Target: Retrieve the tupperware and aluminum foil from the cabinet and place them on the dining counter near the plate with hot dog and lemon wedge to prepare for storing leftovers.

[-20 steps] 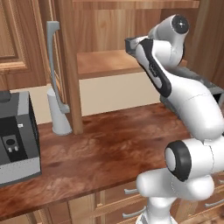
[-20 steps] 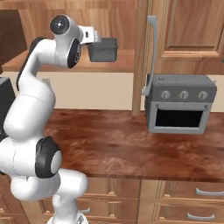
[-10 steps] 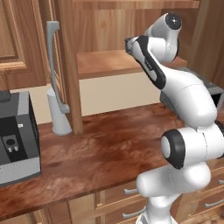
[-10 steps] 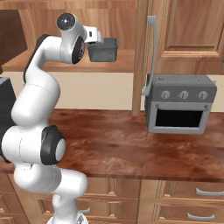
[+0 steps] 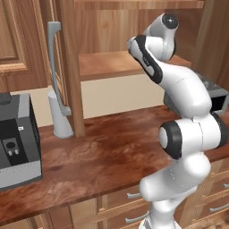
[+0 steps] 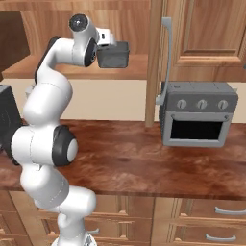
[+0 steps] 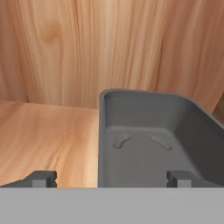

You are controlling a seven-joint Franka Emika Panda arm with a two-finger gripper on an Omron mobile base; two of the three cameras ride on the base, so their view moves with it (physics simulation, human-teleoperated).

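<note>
The tupperware (image 7: pixel 153 140), a small dark grey tub, sits on the plank shelf (image 7: pixel 48 135) of the open cabinet (image 5: pixel 107 65). In the right base view the tupperware (image 6: pixel 114 54) stands at the shelf's front, with my gripper (image 6: pixel 103 47) right at its near side. My gripper (image 7: pixel 111 178) is open. One fingertip (image 7: pixel 41 177) is over the bare shelf and the other hangs over the tub's inside, so the tub's wall lies between them, untouched. The aluminum foil, dining counter, plate, hot dog and lemon wedge are out of view.
The open cabinet door with its grey bar handle (image 6: pixel 166 57) hangs to the right of the tub. Below on the reddish-brown counter (image 6: pixel 134 163) stand a grey toaster oven (image 6: pixel 198 114) and a grey coffee machine (image 5: pixel 15 138). Drawers run under the counter.
The arm's upper links have swung up and straightened, and the hand has edged a little closer to the tub. The tub has not moved and the jaws stay open.
</note>
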